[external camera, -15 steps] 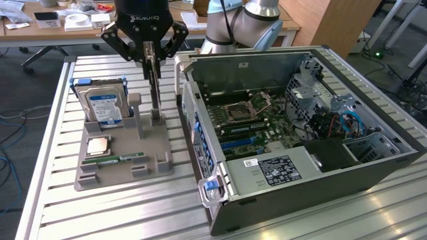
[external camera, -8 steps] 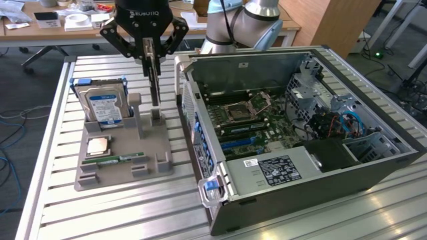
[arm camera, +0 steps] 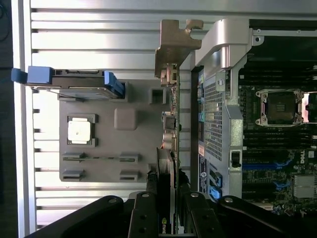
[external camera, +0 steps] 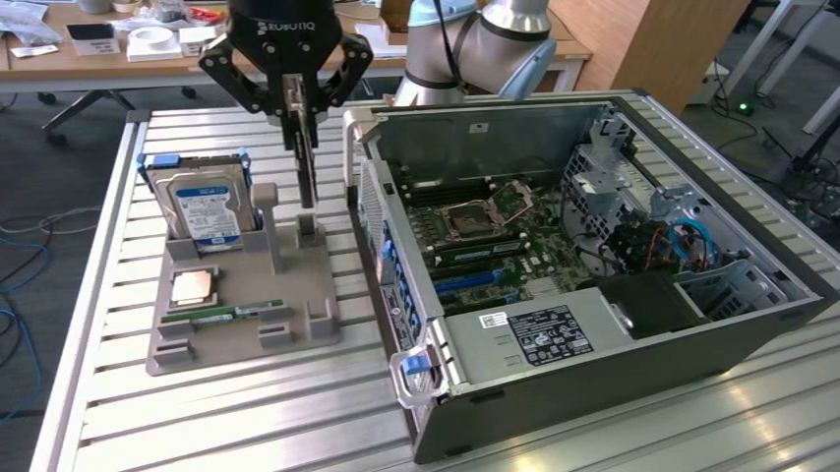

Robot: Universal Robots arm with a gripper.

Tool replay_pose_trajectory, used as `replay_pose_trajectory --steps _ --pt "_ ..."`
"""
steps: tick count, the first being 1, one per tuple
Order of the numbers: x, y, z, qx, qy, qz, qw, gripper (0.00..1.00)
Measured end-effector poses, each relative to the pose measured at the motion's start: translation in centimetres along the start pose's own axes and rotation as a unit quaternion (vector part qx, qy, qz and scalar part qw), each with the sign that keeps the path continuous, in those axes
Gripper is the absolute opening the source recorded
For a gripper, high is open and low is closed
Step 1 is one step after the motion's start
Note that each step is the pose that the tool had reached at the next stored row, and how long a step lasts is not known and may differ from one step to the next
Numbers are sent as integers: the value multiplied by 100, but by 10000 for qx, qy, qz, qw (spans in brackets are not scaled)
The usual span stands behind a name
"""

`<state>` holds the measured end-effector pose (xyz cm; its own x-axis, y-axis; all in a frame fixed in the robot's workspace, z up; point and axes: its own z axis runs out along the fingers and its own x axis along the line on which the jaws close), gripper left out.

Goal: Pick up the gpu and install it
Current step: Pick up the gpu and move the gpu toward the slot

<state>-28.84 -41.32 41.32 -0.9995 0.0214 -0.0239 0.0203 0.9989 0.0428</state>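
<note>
Exterior view: slatted table (external camera: 197, 413), wooden desk (external camera: 105, 67)

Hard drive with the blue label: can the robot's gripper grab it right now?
Probably not: the gripper is shut on the gpu, so it's full. Nothing covers the top of the hard drive, though.

Ribbed bare-metal table (external camera: 197, 423), matt grey plastic tray (external camera: 226, 346), gpu (arm camera: 166, 168) with shiny metal bracket

- Grey holder (external camera: 236, 346): on slatted table (external camera: 197, 423), near the table edge at the exterior view's left.
- Hard drive (external camera: 204, 202): upright at holder's far corner.
- 1 CPU (external camera: 195, 285), 1 RAM stick (external camera: 239, 314): flat on holder.
</note>
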Motion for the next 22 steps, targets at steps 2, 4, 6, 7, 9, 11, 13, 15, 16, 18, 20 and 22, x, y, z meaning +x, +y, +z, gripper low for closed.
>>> replay_pose_trajectory --steps 2,4,6,7,9,11,13,15,16,18,20,22 --pt "-17 1 1 -1 0 0 10000 26" --pt "-44 1 2 -2 0 0 10000 26" --pt "-77 2 2 -2 0 0 10000 26" --pt "-95 2 3 -2 0 0 10000 26" --pt "-133 3 4 -2 0 0 10000 26" --pt "-176 4 5 -2 0 1 10000 26" --pt "-224 5 6 -1 0 1 10000 26" --pt "-267 5 7 -2 0 0 10000 26" --pt "-286 6 8 -2 0 0 10000 26" --pt "-322 6 9 -1 0 0 10000 26" --pt "-357 8 10 -2 0 1 10000 26" --pt "-402 8 10 -1 0 0 10000 26"
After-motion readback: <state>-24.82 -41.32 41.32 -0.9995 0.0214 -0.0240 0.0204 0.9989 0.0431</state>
